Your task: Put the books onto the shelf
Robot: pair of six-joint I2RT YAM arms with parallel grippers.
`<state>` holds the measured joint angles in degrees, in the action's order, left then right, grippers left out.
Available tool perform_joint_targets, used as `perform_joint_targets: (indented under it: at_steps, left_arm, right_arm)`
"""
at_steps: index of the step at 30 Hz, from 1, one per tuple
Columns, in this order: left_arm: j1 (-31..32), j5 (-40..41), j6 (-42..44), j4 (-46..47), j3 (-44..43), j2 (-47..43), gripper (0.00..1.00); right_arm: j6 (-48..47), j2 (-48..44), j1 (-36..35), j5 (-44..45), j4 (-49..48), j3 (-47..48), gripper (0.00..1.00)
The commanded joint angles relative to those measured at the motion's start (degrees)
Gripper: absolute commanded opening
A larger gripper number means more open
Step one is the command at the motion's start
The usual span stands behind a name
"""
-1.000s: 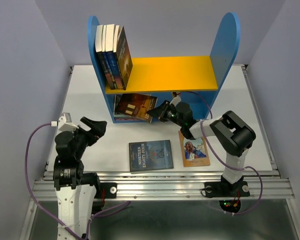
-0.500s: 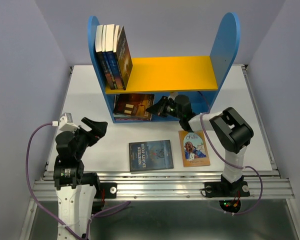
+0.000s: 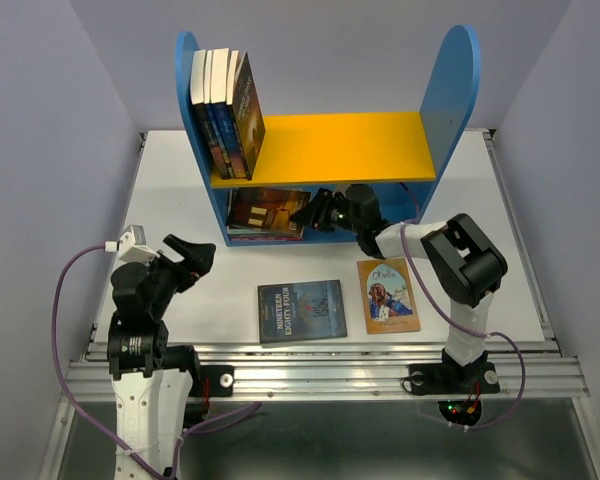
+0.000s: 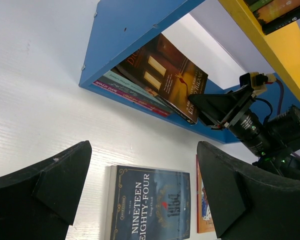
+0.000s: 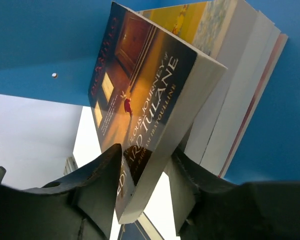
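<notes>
Right wrist view told the story: the brown book lay tilted on top of the stack in the blue lower compartment of the shelf. Its near corner stuck out between the two fingers of the right gripper. The jaws straddled that corner at a middling width; whether they pinched it or stood just clear, I could not tell.

On the other side the left gripper hung wide open and empty above the table. A row of books stood upright on the yellow board against the left panel. Two lay flat on the table, apart from the shelf: the dark blue book and, near it, the tan book.

These looked like light, thin paperbacks with glossy covers, so likely bendy and a bit slippery. My call: take them by the spine edge, where the pages are bound and stiffest, and expect a flat one to need a corner lifted first.
</notes>
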<state>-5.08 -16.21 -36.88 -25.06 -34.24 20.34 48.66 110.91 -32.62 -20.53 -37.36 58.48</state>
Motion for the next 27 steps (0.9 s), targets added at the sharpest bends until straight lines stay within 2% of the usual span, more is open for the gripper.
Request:
perform_joint_targets:
  at_steps: [1, 4, 12, 15, 16, 22, 27]
  left_arm:
    - [-0.1, -1.1, 1.5, 3.3, 0.8, -0.5, 0.99]
    - [0.0, -1.2, 1.5, 3.5, 0.9, -0.5, 0.99]
    - [0.0, -1.5, 1.5, 3.4, 1.0, -0.6, 0.99]
    - [0.0, -1.5, 1.6, 3.5, 1.0, -0.7, 0.99]
    - [0.0, -1.6, 1.6, 3.6, 1.1, -0.6, 0.99]
    - [0.0, -1.8, 1.6, 3.7, 1.3, -0.4, 0.99]
    - [0.0, -2.0, 1.6, 3.8, 1.5, -0.5, 0.99]
  right_arm:
    - [-2.3, -2.7, 0.1, 4.9, 2.6, 0.1, 0.51]
    - [-2.6, -4.9, 0.1, 7.3, 3.3, -1.9, 0.54]
    - [-2.0, -8.1, 0.1, 8.0, 5.0, -5.0, 0.55]
    - [-1.6, -8.1, 0.1, 7.5, 3.7, -5.7, 0.46]
    - [-1.6, -7.9, 0.1, 6.7, 2.7, -5.7, 0.4]
    - [0.0, -7.1, 0.1, 5.6, -1.6, -5.8, 0.3]
    - [0.5, -5.9, 0.1, 5.0, -2.4, -4.3, 0.27]
